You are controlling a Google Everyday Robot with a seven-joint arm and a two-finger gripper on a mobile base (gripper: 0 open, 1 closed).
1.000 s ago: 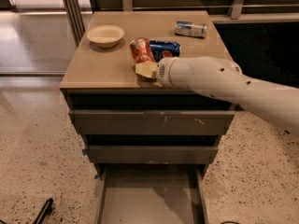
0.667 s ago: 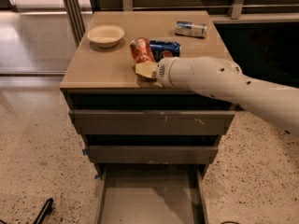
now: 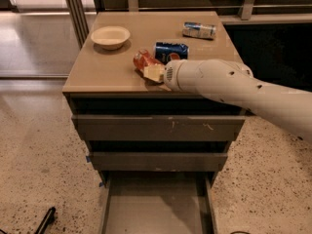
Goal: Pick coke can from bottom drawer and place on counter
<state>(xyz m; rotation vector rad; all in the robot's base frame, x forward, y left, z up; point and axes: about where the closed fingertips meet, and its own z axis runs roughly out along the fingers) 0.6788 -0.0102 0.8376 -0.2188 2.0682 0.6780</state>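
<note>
Camera view: looks down from the front onto a drawer cabinet, with the tabletop (image 3: 105, 69) high in the picture and speckled floor (image 3: 39, 150) around it.
Coke can (image 3: 143, 60): lies on its side on the tabletop, tilted, about mid-width and towards the front edge.
Can relative to hand: the can sits at the tip of the hand (image 3: 155, 73), just up and to picture left of it. The hand's pale tip touches the can's near end and hides part of it.
Hand state: cannot tell whether it grips the can or merely rests against it.
Hand position: low over the front part of the tabletop, pointing to picture left.
Arm (image 3: 243, 89): thick and white, enters from the picture's right edge and slopes up and left. Its rounded wrist section is over the tabletop's front right area.
Bottom drawer (image 3: 156, 206): pulled out towards the camera, its plain grey floor in view.
Upper drawers (image 3: 156, 128): both pushed in.
Pepsi can (image 3: 171, 50): dark blue, on its side, just beside the coke can and just behind the wrist.
Blue-and-white can (image 3: 199, 30): on its side near the back right corner, well apart from the hand.
Bowl (image 3: 110, 36): pale, upright, at back left of the tabletop.
</note>
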